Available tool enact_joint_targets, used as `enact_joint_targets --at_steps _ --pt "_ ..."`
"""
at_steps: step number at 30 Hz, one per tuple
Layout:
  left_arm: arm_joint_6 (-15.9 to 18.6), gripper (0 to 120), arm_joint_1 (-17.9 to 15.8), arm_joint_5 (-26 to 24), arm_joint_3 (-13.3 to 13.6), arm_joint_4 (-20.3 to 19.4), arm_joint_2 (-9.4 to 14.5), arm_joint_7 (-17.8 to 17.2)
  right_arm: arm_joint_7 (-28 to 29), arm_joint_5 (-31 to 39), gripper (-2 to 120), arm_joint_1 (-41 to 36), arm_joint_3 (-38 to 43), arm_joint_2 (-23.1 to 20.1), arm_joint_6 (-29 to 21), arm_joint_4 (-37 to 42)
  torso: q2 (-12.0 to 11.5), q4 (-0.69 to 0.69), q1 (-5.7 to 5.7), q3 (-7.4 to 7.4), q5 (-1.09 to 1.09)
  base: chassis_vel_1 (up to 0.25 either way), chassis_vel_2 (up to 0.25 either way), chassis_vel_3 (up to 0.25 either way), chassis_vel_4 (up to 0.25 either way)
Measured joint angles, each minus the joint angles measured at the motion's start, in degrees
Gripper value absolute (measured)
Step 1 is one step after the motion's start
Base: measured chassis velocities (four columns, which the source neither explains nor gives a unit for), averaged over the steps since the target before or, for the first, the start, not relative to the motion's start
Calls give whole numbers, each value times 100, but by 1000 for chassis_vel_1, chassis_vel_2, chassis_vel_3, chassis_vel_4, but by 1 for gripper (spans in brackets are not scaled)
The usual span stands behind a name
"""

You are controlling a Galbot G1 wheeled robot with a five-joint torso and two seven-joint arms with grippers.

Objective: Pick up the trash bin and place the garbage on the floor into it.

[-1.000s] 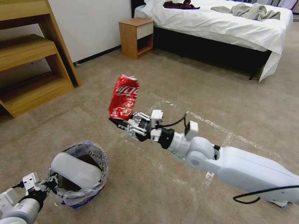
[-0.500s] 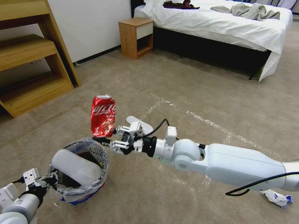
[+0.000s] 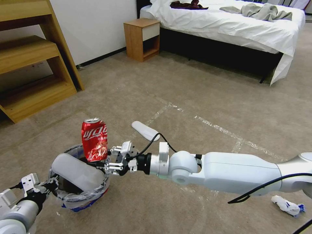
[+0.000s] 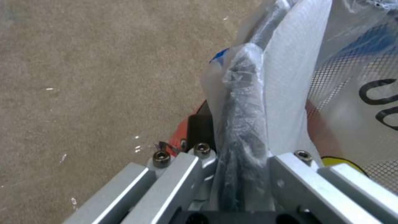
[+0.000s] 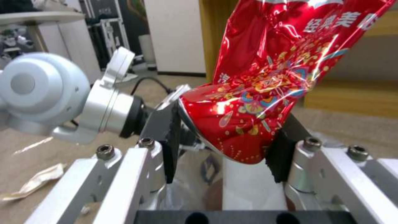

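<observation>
While its black pads pinch the dented lower end of a crushed red aluminium soda can (image 3: pixel 94 139), the right gripper (image 3: pixel 109 164) sits at the far rim of the small round trash bin (image 3: pixel 78 203), which is lined with a crinkled clear plastic bag edged in blue. The can stands nearly upright above the opening, close to a long white insole (image 3: pixel 76 174) lying across the bin's mouth. At the bin's left side, the left gripper (image 3: pixel 45 190) is clamped on the bagged rim, holding the bin just over the beige-brown carpet floor (image 3: pixel 195 94). A second flat white insole (image 3: pixel 145 130) lies on the carpet just beyond the right arm, and a crumpled white paper wad (image 3: pixel 287 205) sits farther to the right. The risk, as I judge it, is at release (the insole covers much of the opening): the can could strike it, bounce or roll off and land on the carpet. A one-sided rim hold could also let the bin tip.
</observation>
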Motion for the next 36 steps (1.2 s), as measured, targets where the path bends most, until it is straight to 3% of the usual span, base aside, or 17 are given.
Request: enact_joint_targets --at_steps 24,36 --pt "-31 1 -9 -7 -40 -25 -27 31 277 -138 39 253 -451 924 -212 -601 0 0 0 0 0 0 0 0 0" --pt "-37 1 -22 11 6 12 -41 42 467 -325 39 176 -452 1142 -258 -880 0 0 0 0 0 0 0 0 0"
